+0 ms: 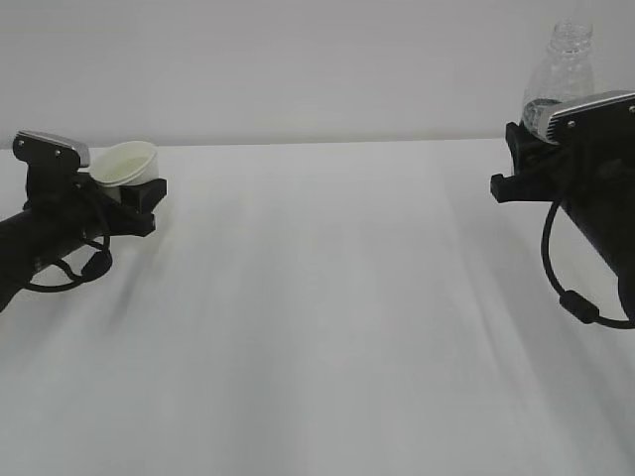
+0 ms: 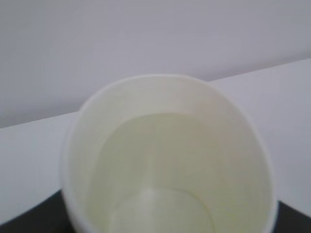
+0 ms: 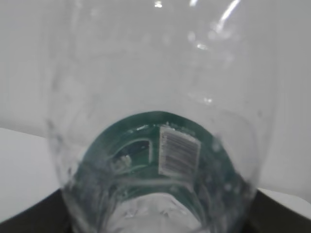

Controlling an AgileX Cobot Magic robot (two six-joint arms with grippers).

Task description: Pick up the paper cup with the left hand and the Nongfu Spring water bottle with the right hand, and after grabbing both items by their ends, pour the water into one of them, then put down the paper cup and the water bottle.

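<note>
A: White tabletop (image 1: 317, 327) runs from our nearest edge back to a plain pale wall (image 1: 298, 59), and we see both arms at the far sides of it.

B: We take the left hand (image 1: 134, 203) first. Its fingers stand partly apart and close on the lower body of the cup (image 1: 127, 164), which sits in them tipped over, its mouth turned up and back toward the left arm.

A: From the left wrist view we look across into the cup (image 2: 170, 160). We see a cream inside and a pale, clear pool of water (image 2: 160, 160) lying in it. Dark gripper parts show only at the bottom corners, so the fingertips themselves stay out of sight there.

B: On the right, the right hand (image 1: 521, 159) grips the bottle (image 1: 558, 69) low on its body, jaws partly apart around it. The bottle stands nearly upright, its bare neck at the top of the frame.

A: The right wrist view looks at the bottle (image 3: 155, 121) from the side. We see clear ribbed plastic, a green label (image 3: 141, 145) with 1 barcode, and drops clinging inside. We cannot tell how much water is left in it.

B: Cup and bottle are well apart, each at its own side of the table.
</note>
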